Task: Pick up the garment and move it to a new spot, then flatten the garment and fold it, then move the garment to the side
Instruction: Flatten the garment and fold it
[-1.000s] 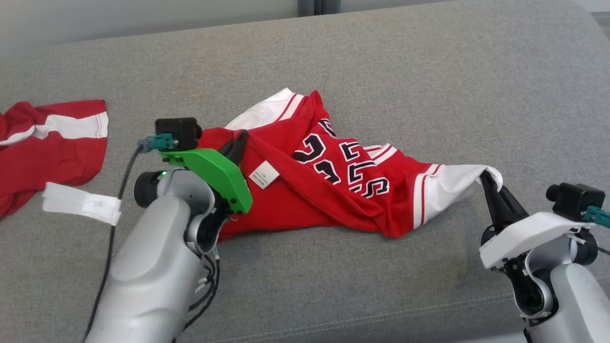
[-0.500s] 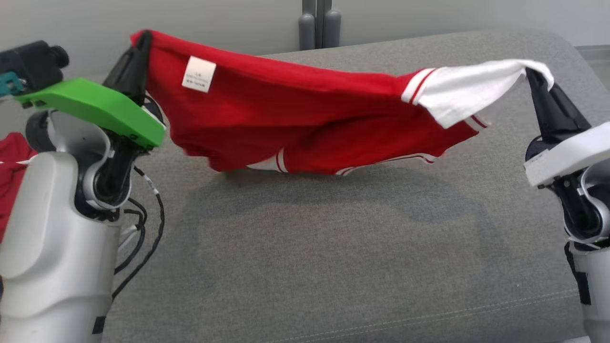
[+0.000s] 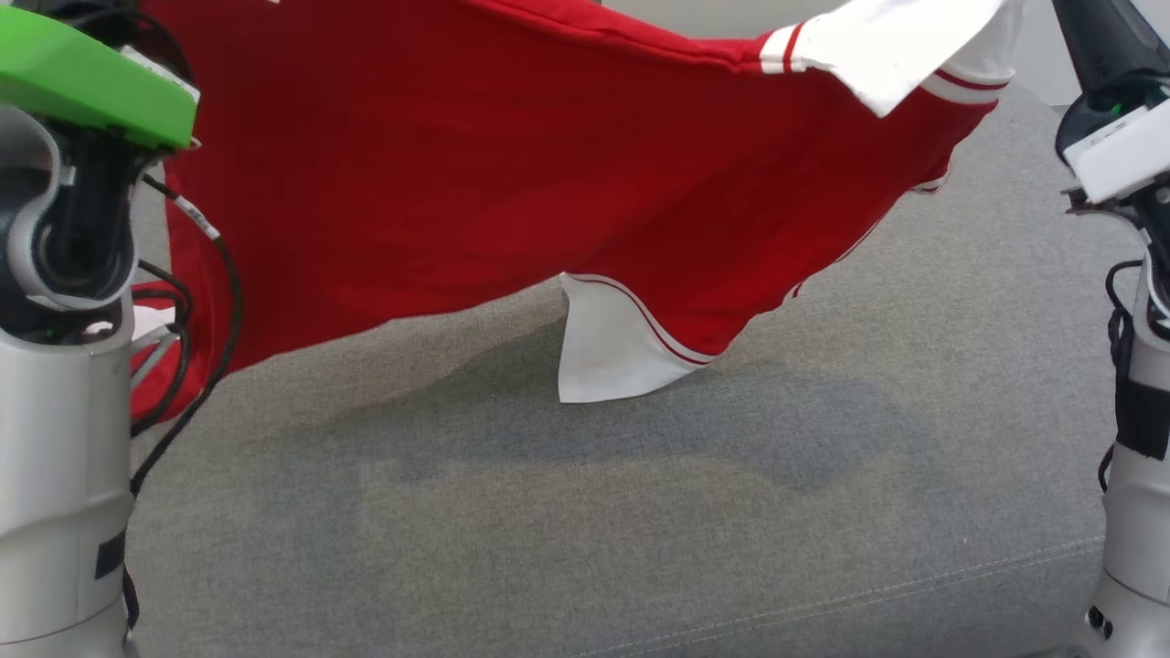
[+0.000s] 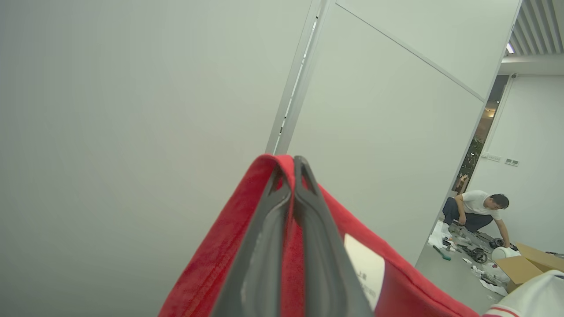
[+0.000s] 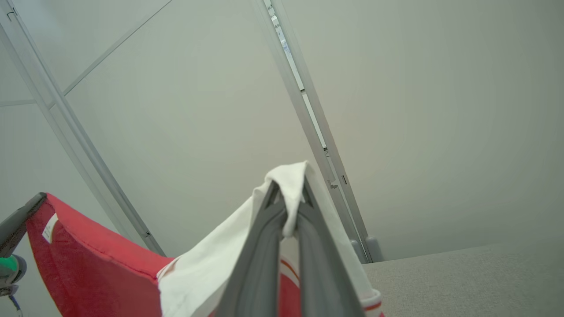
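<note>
The garment [image 3: 475,174] is a red jersey with white, red-striped trim. It hangs spread between my two raised grippers above the grey cushion [image 3: 640,530]. My left gripper [image 4: 288,166] is shut on its red edge, beside a white label [image 4: 363,268]. My right gripper [image 5: 288,190] is shut on a white corner of the garment [image 5: 198,273]. In the head view the right gripper's dark fingers [image 3: 1097,41] reach the top edge, and the left arm's green bracket [image 3: 91,82] sits at the upper left. A white sleeve [image 3: 612,356] dangles lowest, close to the cushion.
Another red and white cloth [image 3: 160,388] lies on the cushion behind my left arm. A pale wall with a metal seam [image 5: 308,114] rises behind the cushion. Far off, a person [image 4: 478,211] crouches on the floor by a cardboard box [image 4: 535,259].
Both grippers have lifted the garment from a crumpled heap on the cushion to high in the air, where it has unfurled. The head camera has moved as well.
</note>
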